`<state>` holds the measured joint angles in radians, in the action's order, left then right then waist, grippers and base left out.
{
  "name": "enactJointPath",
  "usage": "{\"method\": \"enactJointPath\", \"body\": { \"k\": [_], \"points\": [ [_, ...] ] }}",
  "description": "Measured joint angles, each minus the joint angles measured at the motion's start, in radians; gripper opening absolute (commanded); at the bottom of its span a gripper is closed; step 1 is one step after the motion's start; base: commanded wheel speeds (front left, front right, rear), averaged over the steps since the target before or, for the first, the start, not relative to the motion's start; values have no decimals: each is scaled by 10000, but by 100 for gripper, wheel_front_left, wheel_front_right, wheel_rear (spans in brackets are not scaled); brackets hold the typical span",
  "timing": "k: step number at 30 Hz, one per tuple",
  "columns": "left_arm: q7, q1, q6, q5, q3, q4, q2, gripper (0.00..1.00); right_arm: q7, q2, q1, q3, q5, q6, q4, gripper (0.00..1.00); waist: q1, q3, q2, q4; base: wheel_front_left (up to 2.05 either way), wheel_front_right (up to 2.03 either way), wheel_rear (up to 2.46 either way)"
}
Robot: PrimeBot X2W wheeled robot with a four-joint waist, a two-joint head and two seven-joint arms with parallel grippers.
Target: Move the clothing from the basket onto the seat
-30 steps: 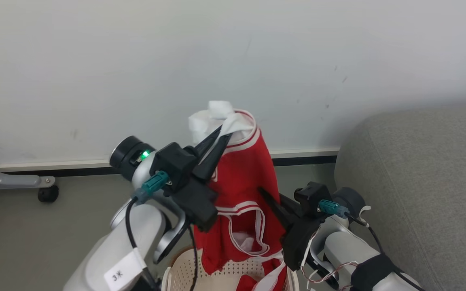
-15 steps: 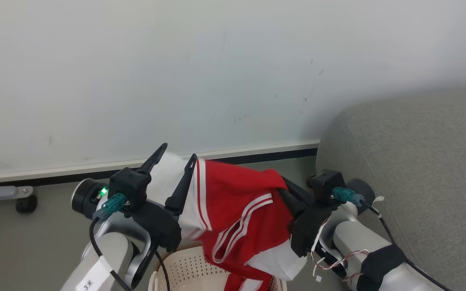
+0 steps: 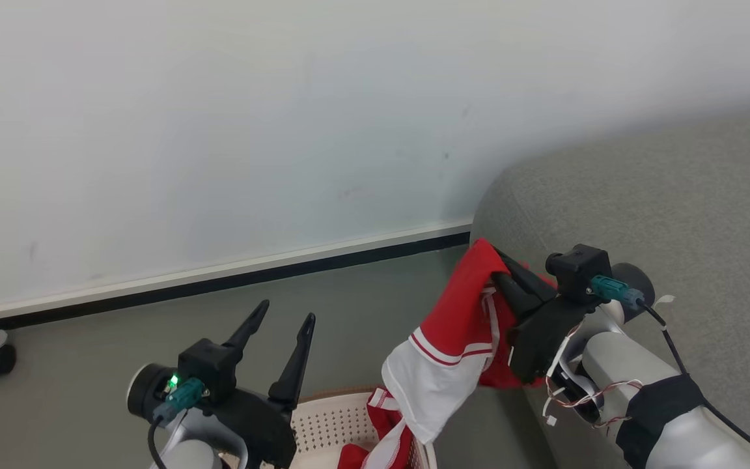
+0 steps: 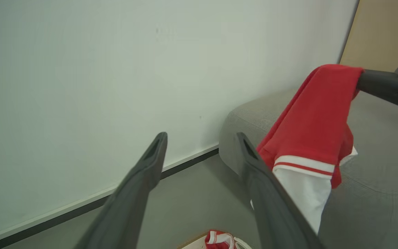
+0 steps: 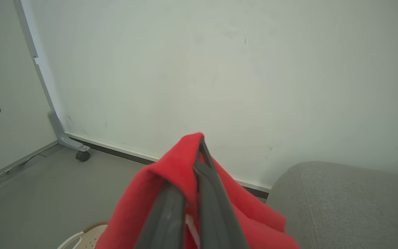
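A red and white piece of clothing point(image 3: 459, 312) hangs from my right gripper point(image 3: 502, 277), which is shut on its red upper fold beside the rounded corner of the grey seat point(image 3: 674, 215). In the right wrist view the fingers point(image 5: 212, 193) pinch the red cloth point(image 5: 157, 193). My left gripper point(image 3: 288, 310) stands open and holds nothing, low at the left above the cream basket point(image 3: 329, 423). More red clothing point(image 3: 381, 430) lies in the basket. The left wrist view shows the hanging clothing to the right of the open left gripper's point(image 4: 200, 138) fingers, in front of the seat point(image 4: 375, 180).
A pale wall with a dark baseboard point(image 3: 284, 270) runs behind the grey-green floor point(image 3: 88, 339). A grey metal frame on a caster point(image 5: 81, 155) stands at the far left. The seat's padded corner point(image 5: 351, 200) is to the right of the held clothing.
My left gripper opened, let go of the garment and sank to the lower left. The right gripper carried the garment rightward to the seat's corner. The head camera turned right.
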<state>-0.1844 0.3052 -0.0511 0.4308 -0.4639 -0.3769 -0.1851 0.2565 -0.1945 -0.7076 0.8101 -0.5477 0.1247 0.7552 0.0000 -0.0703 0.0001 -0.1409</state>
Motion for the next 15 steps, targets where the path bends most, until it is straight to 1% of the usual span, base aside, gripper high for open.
{"method": "enactJointPath", "body": {
  "k": [6,15],
  "points": [
    [-198,-629,0,38,-102,113,121,100,0,-272,5,-54,190,0,-405,0,0,8,0,-482,0,0,0],
    [-380,-922,0,54,-347,397,380,100,0,-644,13,-234,483,0,-1210,0,0,56,0,-1367,0,0,0]
  ]
}}
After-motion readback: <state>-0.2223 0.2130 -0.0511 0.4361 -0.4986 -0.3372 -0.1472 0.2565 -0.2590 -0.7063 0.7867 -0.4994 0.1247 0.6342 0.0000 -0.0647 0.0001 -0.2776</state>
